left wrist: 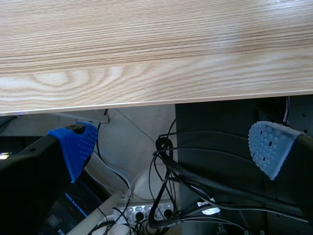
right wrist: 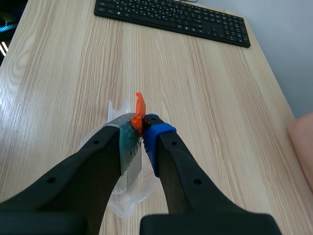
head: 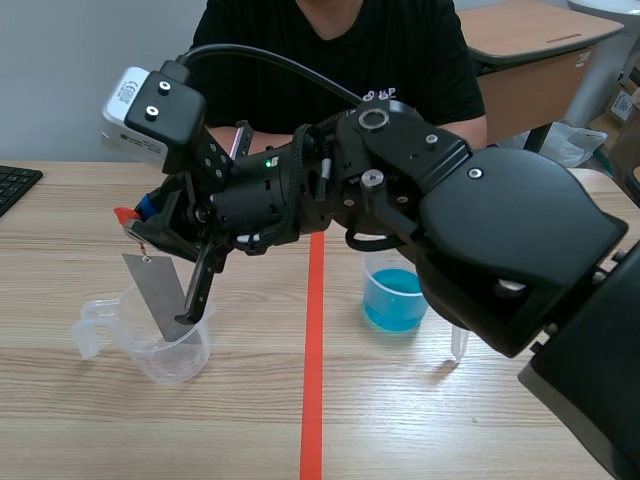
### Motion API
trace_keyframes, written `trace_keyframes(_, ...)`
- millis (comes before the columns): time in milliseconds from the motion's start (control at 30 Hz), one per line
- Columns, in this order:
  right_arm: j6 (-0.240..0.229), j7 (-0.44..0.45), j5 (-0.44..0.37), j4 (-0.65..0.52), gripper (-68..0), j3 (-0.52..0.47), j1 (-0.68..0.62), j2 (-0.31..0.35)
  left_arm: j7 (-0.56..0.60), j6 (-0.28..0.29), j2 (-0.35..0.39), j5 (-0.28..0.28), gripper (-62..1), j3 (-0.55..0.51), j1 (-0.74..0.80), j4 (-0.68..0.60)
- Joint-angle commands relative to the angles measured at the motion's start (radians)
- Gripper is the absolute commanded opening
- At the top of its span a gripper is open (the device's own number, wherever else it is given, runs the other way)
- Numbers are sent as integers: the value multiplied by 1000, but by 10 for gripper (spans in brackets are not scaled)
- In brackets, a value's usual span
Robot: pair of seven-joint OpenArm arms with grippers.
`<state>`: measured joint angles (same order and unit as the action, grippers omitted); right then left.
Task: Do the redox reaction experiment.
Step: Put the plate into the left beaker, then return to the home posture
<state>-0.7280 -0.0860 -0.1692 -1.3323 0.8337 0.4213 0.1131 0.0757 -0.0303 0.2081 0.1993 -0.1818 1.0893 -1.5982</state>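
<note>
My right pincer (head: 143, 218) is shut tight on the orange tab (head: 123, 213) at the top of the sheet (head: 160, 295), so the sheet hangs down under it. This arm comes in from the right and lies far across the red line (head: 313, 330), over the left side of the desk (head: 450, 430). The sheet is thin, flat and grey, like dull metal, with a small hole near its top. Its long side runs up and down, but it leans, with the top more to the left and the low end more to the right. The low end sits inside the rim of the clear cup (head: 165, 365). I cannot tell if it touches the bottom, and I see no water in there. I think the sheet has to go in the clear cup. The blue cup is off to the right of my pincer, on the other side of the red line, well apart from the clear cup. I guess I must open my right pincer next and let the sheet go in the clear cup. The right arm is the near one and it has the sheet. My left pincer (left wrist: 173, 144) is wide open with nothing in it, off the near edge of the desk, above some cables (left wrist: 166, 196).
</note>
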Motion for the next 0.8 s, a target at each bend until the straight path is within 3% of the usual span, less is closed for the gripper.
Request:
trace_keyframes(0, -7, 3, 6, -11, -648, -1, 28, -5, 9, -2, 8, -1, 14, 2, 16, -12)
trace_keyframes(200, -18, 3, 9, -11, -578, -1, 28, -5, 9, -2, 8, -1, 14, 2, 16, -12)
trace_keyframes(400, -18, 7, 8, -11, -564, -1, 27, -5, 9, -2, 8, -1, 14, 2, 16, -12)
trace_keyframes(667, -18, 8, 3, -11, -378, 55, 27, -5, 9, -2, 8, -1, 14, 2, 16, -12)
trace_keyframes(767, -18, 16, -4, -12, -253, 101, 27, -5, 9, -2, 8, -1, 14, 2, 16, -12)
